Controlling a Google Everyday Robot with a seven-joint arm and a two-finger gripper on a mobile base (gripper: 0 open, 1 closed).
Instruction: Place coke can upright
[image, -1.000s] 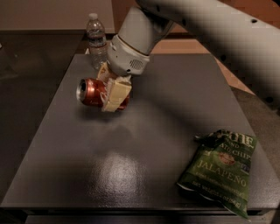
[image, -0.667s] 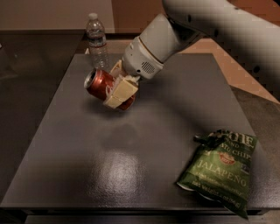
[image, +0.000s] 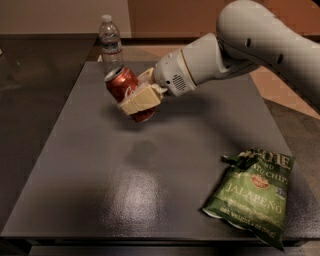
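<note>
The gripper (image: 139, 94) is pinching the coke can (image: 120, 84) across its middle, with its cream fingers (image: 142, 100) pressing on opposite sides of the red body. It is hanging just in front of the water bottle (image: 111, 42), and the white arm is reaching in from that bottle's right in the camera view. The can is leaning, its silver top pointing up and back toward the bottle and its lower end pointing down at the table (image: 90, 200). It seems to be hanging clear of the surface (a separate shadow is lying on the table below it), though the gap is hard to judge. The chip bag (image: 252, 195) is lying well apart from the bottle, toward the near corner.

If the fingers are letting go while the can is leaning like this, it is likely landing on its bottom edge and toppling or rolling. Righting it this near the bottle is also risking a knock from the can or the wrist. The smooth wall could be slipping in the grip as the wrist is turning.
</note>
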